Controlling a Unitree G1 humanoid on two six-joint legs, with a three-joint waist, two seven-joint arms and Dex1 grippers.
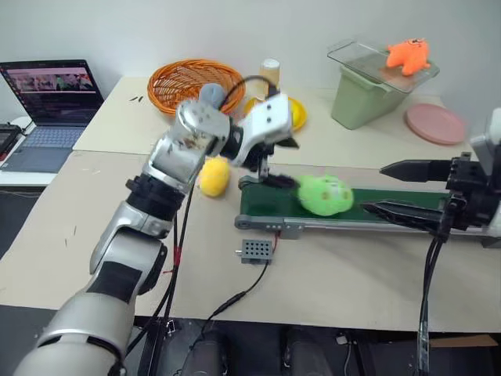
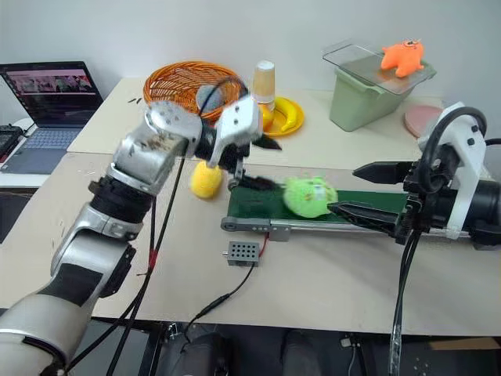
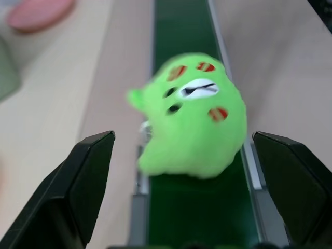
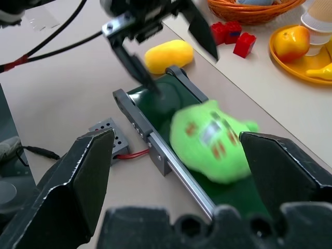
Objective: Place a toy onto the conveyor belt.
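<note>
My left arm reaches across the desk (image 1: 78, 204) toward the right, its wrist bent over the rounded end of the conveyor belt (image 1: 274, 205). The left claw (image 1: 275, 163) stands spread wide, holding nothing; the green toy (image 1: 324, 194) lies on the belt just past its fingertips, clear of them. Further right, my right arm comes in low along the belt, and the right claw (image 1: 395, 189) is also apart and empty, its tips near the toy.

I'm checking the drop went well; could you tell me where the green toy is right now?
The green toy lies on the conveyor belt near its rounded end, just past the open left gripper, with the yellow toy on the table beside that end.
</note>
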